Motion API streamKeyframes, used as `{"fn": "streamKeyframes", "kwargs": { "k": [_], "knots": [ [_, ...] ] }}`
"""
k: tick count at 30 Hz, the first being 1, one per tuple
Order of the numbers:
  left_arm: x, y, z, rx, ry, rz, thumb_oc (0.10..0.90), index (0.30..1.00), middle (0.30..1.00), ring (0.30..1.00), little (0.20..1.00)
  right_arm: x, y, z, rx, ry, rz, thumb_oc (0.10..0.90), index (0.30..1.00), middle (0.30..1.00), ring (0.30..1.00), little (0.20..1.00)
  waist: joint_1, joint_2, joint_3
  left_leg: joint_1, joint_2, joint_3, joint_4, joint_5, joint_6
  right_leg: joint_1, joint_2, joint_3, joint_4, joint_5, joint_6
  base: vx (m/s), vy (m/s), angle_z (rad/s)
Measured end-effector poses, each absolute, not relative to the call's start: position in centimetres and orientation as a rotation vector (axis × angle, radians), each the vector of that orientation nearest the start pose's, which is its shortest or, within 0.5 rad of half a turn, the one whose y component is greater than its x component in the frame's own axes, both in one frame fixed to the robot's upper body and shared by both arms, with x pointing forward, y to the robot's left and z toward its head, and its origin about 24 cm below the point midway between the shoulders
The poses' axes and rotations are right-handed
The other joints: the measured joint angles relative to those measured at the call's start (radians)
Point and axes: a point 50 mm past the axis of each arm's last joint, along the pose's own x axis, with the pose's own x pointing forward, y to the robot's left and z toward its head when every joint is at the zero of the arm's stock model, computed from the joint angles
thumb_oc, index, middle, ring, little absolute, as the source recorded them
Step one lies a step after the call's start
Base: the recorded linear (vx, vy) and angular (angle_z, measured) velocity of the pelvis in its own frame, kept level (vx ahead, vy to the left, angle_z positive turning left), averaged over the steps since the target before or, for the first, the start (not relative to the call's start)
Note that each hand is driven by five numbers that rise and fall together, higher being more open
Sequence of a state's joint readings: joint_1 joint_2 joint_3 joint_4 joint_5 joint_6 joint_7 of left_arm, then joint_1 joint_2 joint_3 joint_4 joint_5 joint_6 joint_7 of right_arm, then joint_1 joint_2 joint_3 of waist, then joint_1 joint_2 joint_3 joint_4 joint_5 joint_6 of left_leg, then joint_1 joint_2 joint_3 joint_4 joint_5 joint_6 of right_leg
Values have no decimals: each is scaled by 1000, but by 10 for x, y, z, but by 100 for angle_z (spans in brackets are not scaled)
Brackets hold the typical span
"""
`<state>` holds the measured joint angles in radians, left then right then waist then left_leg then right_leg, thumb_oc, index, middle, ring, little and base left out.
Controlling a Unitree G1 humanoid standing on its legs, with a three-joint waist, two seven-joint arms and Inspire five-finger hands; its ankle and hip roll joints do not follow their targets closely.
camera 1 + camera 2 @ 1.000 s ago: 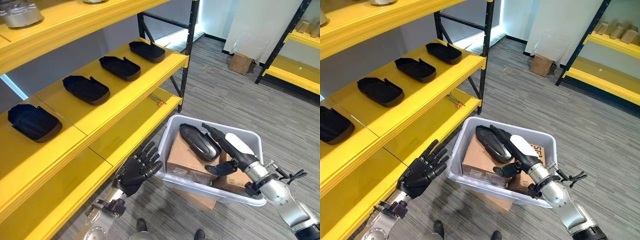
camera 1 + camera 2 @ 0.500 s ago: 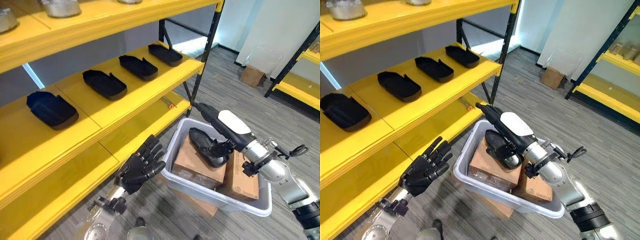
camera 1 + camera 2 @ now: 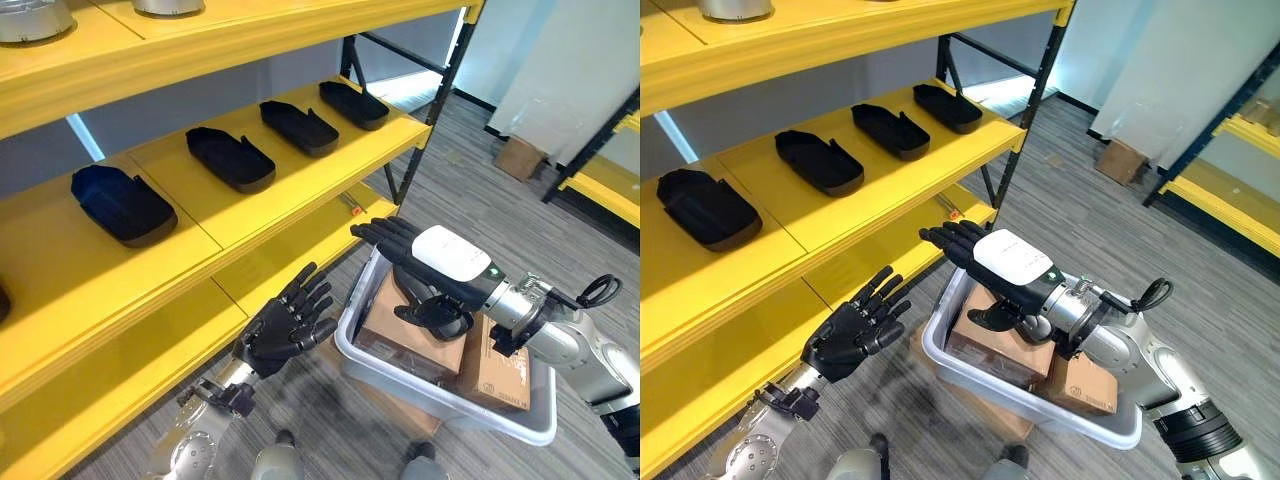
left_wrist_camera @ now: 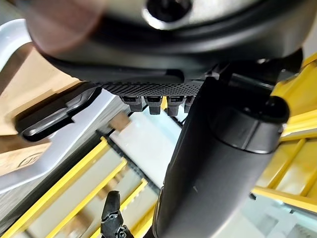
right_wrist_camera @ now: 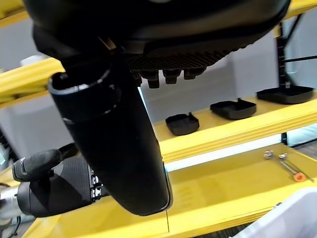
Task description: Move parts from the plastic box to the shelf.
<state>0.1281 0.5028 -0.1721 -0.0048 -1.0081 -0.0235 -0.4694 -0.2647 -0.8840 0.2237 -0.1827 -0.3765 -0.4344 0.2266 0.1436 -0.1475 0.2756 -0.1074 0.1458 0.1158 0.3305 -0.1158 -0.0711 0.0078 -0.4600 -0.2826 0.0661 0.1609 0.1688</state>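
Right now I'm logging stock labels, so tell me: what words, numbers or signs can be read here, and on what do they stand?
Cardboard box in the plastic box: dark print on its side, too small and blurred to read.
Black parts on the yellow shelf: no text to be seen.
White cover on the right hand: no markings to be seen.

Middle shelf (image 3: 290, 200): four black parts (image 3: 230, 158) spaced, gaps between; front edge bare.
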Motion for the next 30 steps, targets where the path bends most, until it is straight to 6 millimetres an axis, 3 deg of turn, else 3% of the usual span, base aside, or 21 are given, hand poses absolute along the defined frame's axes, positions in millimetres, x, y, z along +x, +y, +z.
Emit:
{"fn": "streamKeyframes", "kwargs": {
  "k": [1, 2, 3, 4, 8, 14, 19, 24, 30],
  "knots": [
    [217, 200, 39, -514, 83, -521, 900, 1000, 1000, 1000, 1000, 256, -171, 171, -1320, -642, 657, 900, 1000, 1000, 1000, 1000, 9, -41, 3, -24, 2, -20, 40, -16, -33, 18, 25, 0, 8, 29, -36, 120, -264, 34],
    [217, 202, 38, -516, 86, -510, 900, 1000, 1000, 1000, 1000, 257, -170, 174, -1326, -650, 660, 900, 1000, 1000, 1000, 1000, 27, -48, 6, -28, 28, -29, 53, -22, -66, 29, 36, -33, 10, -42, 52, 124, -249, 11],
    [216, 198, 31, -553, 97, -488, 900, 1000, 1000, 1000, 1000, 259, -169, 177, -1334, -652, 657, 900, 1000, 1000, 1000, 1000, 24, -10, 14, -40, 85, -61, 61, -27, -67, 23, 104, -34, 19, -56, 47, 126, -239, -12],
    [212, 190, 26, -578, 119, -500, 900, 1000, 1000, 1000, 1000, 260, -171, 179, -1350, -640, 661, 900, 1000, 1000, 1000, 1000, 21, 4, 12, -38, 110, -66, 36, -11, -72, 13, 132, -36, 21, -65, 40, 129, -229, -11],
    [201, 175, 15, -616, 185, -538, 900, 1000, 1000, 1000, 1000, 261, -181, 183, -1417, -576, 674, 900, 1000, 1000, 1000, 1000, -15, 7, 14, 31, 129, -25, -59, 31, -119, 11, 149, -24, 18, -74, 31, 96, -175, -21],
    [206, 189, 27, -603, 111, -490, 900, 1000, 1000, 1000, 1000, 263, -182, 187, -1370, -572, 669, 900, 1000, 1000, 1000, 1000, -32, 6, 15, 90, 135, 20, -105, 39, -127, 18, 150, -11, 19, -80, 37, 78, -140, -17],
    [202, 189, 23, -607, 128, -486, 900, 1000, 1000, 1000, 1000, 263, -181, 185, -1397, -575, 674, 900, 1000, 1000, 1000, 1000, -40, 6, 15, 128, 133, 52, -139, 48, -126, 14, 149, 17, 23, -83, 41, 63, -37, -13],
    [197, 187, 18, -618, 154, -484, 900, 1000, 1000, 1000, 1000, 261, -184, 183, -1549, -587, 693, 900, 1000, 1000, 1000, 1000, -88, 20, 14, 147, 133, 72, -183, 71, -123, -1, 153, 31, 27, -84, 42, 67, -68, -9],
    [196, 185, 17, -623, 163, -491, 900, 1000, 1000, 1000, 1000, 262, -206, 185, -1780, -585, 681, 900, 1000, 1000, 1000, 1000, -112, 32, 14, 160, 147, 86, -217, 93, -120, -40, 166, 52, 83, -114, 34, 44, -144, -6]
  ]
}}
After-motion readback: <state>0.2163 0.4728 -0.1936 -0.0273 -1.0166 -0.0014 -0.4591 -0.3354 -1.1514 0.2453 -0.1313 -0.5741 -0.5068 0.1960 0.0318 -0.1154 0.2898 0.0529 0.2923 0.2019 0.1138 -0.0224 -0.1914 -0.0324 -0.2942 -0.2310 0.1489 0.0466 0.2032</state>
